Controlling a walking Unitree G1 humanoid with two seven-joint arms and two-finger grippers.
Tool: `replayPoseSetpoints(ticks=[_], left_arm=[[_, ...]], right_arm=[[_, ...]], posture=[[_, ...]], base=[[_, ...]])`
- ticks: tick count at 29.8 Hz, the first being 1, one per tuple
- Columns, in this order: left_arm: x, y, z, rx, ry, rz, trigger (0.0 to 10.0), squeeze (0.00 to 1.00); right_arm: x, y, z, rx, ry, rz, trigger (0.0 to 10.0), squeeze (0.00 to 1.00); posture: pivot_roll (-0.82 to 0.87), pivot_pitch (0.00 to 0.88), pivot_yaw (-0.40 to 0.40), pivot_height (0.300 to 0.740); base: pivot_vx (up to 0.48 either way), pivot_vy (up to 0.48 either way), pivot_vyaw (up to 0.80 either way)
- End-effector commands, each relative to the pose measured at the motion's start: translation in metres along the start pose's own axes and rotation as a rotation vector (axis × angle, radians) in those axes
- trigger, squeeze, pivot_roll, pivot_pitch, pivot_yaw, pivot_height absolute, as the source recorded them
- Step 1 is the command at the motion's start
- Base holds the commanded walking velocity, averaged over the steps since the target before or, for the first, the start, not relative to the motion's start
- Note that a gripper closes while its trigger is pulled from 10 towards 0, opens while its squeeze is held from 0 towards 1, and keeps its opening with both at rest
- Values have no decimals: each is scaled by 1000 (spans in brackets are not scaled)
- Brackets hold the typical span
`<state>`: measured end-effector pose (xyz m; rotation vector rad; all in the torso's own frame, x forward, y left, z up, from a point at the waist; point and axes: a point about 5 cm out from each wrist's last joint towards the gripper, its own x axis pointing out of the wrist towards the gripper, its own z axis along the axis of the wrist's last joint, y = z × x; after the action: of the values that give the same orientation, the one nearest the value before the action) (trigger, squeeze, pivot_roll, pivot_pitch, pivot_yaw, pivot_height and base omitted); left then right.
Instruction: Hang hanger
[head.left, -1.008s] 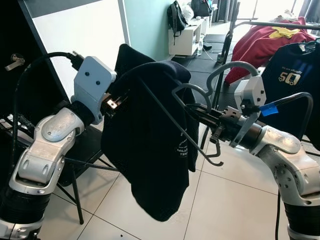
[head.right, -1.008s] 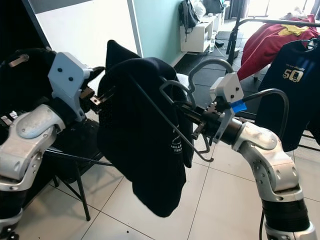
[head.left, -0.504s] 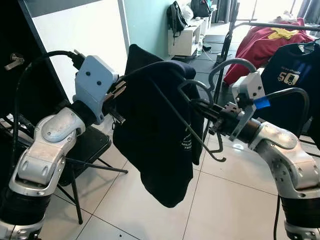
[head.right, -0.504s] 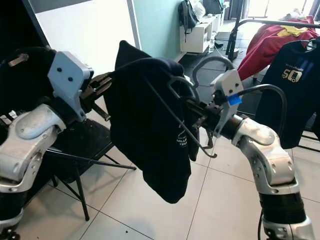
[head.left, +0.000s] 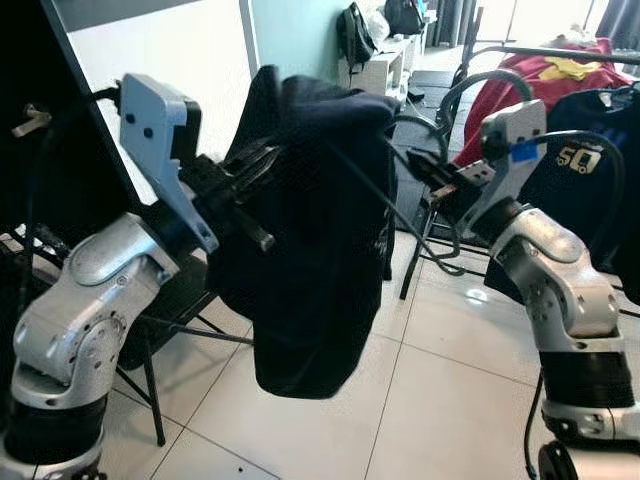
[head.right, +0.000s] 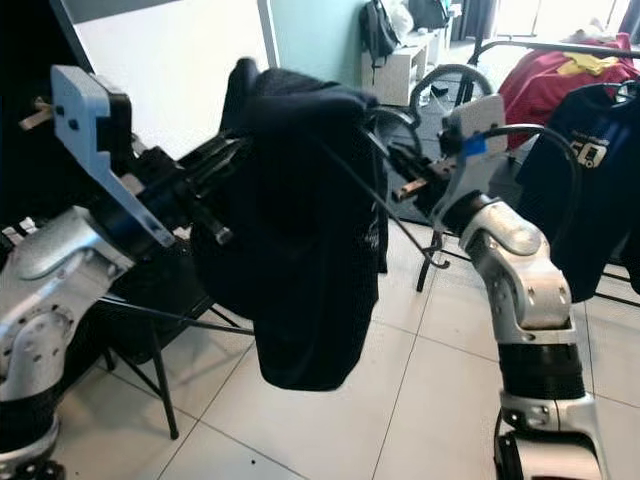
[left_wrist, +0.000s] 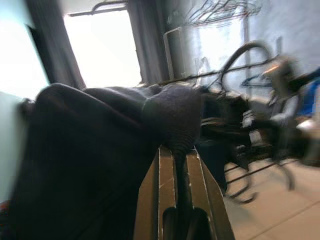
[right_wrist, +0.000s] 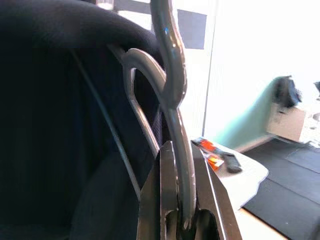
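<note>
Hanger (head.left: 400, 215), grey wire, carrying a dark garment (head.left: 310, 230), held raised between both arms above the tiled floor (head.left: 440, 390). Right gripper (right_wrist: 172, 200): fingers clamped on the hanger's hook, forearm angled up toward the garment's right shoulder. Left gripper (left_wrist: 176, 165): arm bent and lifted, fingers apparently pinching the garment's left shoulder, blurred. Clothes rack (head.left: 560, 50) with hung shirts behind the garment, to its right
</note>
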<state>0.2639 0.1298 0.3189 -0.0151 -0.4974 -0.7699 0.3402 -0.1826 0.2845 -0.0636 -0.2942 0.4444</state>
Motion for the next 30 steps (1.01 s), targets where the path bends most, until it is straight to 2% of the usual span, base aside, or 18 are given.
replayPoseSetpoints(ticks=[1, 2, 3, 4, 6, 7, 8, 9, 10, 11, 12, 15, 16, 17, 18, 19, 23, 30], left_arm=[[3, -8, 11, -42, -57, -29, 6353, 0], [6, 4, 12, -60, -77, 68, 6235, 0], [6, 19, 11, -54, -84, 185, 6745, 0], [6, 19, 11, -54, -84, 185, 6745, 0], [5, 38, 10, -36, -81, 320, 7176, 0], [5, 38, 10, -36, -81, 320, 7176, 0], [5, 45, 13, -42, -96, 366, 7490, 0], [5, 45, 13, -42, -96, 366, 7490, 0], [5, 49, 15, -54, -105, 390, 7490, 0], [6, 53, 18, -77, -130, 419, 6549, 0], [6, 55, 21, -97, -145, 435, 6549, 0], [7, 57, 22, -110, -154, 448, 6000, 0], [8, 58, 22, -122, -157, 459, 5412, 0], [9, 59, 21, -132, -155, 472, 5176, 0], [9, 59, 21, -132, -155, 472, 5176, 0], [9, 60, 20, -138, -153, 484, 4941, 0], [10, 61, 16, -147, -138, 505, 4863, 0], [7, 63, 10, -118, -103, 564, 4863, 0]], right_arm=[[2, -9, 5, 13, -28, -95, 10000, 0], [4, 6, -2, 22, 5, -20, 10000, 0], [3, 24, -9, 14, 46, 88, 10000, 0], [3, 24, -9, 14, 46, 88, 10000, 0], [-1, 48, -18, 17, 96, 232, 10000, 0], [-1, 48, -18, 17, 96, 232, 10000, 0], [-7, 61, -24, 10, 136, 311, 10000, 0], [-7, 61, -24, 10, 136, 311, 10000, 0], [-11, 69, -29, 8, 162, 358, 10000, 0], [-15, 78, -35, 5, 189, 386, 10000, 0], [-17, 82, -38, 3, 204, 395, 10000, 0], [-17, 85, -41, 32, 210, 370, 10000, 0], [-15, 86, -42, 69, 205, 313, 10000, 0], [-12, 83, -41, 116, 187, 228, 10000, 0], [-12, 83, -41, 116, 187, 228, 10000, 0], [-10, 80, -40, 150, 173, 161, 10000, 0], [-6, 69, -33, 157, 127, 51, 10000, 0], [-1, 57, -21, 167, 60, -39, 10000, 0]], posture=[[-65, 0, 26, 740], [-67, 0, 26, 740], [-71, 0, 29, 740], [-71, 0, 29, 740], [-77, 0, 34, 740], [-77, 0, 34, 740], [-81, 0, 38, 740], [-81, 0, 38, 740], [-81, 0, 38, 740], [-86, 0, 44, 740], [-86, 0, 44, 740], [-90, 0, 46, 740], [-92, 0, 48, 740], [-95, 0, 51, 740], [-95, 0, 51, 740], [-95, 0, 52, 740], [-94, 0, 52, 740], [-83, 0, 39, 740]], base=[[0, 0, 0], [0, 0, 0], [0, 0, 0], [0, 0, 0], [0, 0, 0], [0, 0, 0], [0, 0, 0], [0, 0, 0], [0, 0, 0], [0, 0, 0], [0, 0, 0], [0, 0, 0], [0, 0, 0], [0, 0, 0], [0, 0, 0], [0, 0, 0], [0, 0, 0], [0, 0, 0]])
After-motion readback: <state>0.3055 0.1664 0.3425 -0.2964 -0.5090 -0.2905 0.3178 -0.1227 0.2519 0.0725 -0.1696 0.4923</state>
